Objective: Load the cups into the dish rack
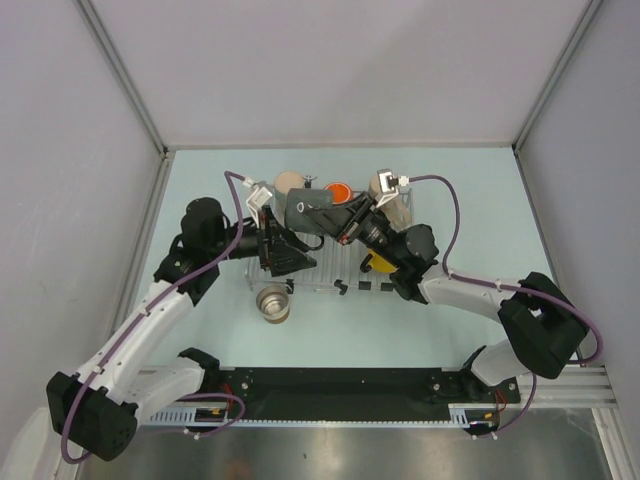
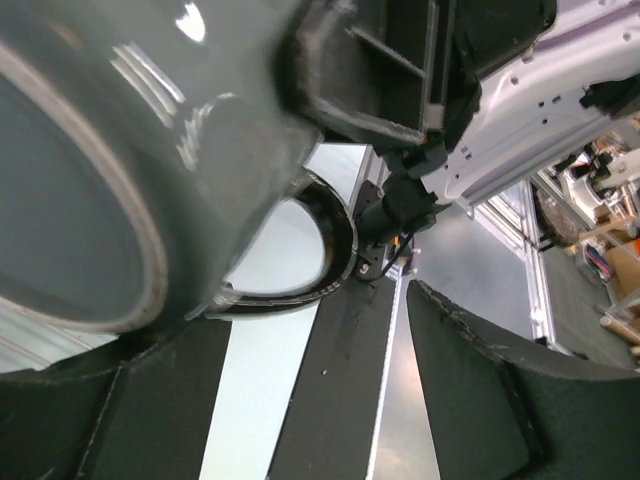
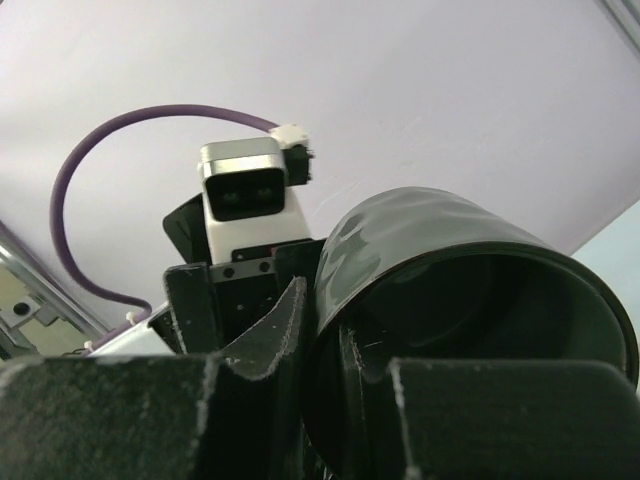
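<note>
Rack lies flat on the table, under both claws.

R claw is clamped on the dark grey mug. One finger is inside the rim and one outside, so the wall is pinched btw them. Mug is held up over the rack's far-left part, not set down. It lies on its side w/ the mouth toward the R claw's cam.

L claw has its jaws wide apart and isn't closed on anything. The same mug fills the upper left of its view, just over one finger, w/ the handle hanging btw the fingers. Can't tell if that finger touches the mug. The other finger is well off it.

Beige mug stands just past the L claw on the far side. Orange mug is past the held mug, btw the two claws. 2nd beige mug is right beside the R claw's wrist. Can't tell if these 3 are on the wires or just beyond.

Yellow mug sits behind the R claw, under the R arm, at the rack's right end.

Steel cup is mouth up on the table, near side of the L claw, just off the rack's near-left corner.
</note>
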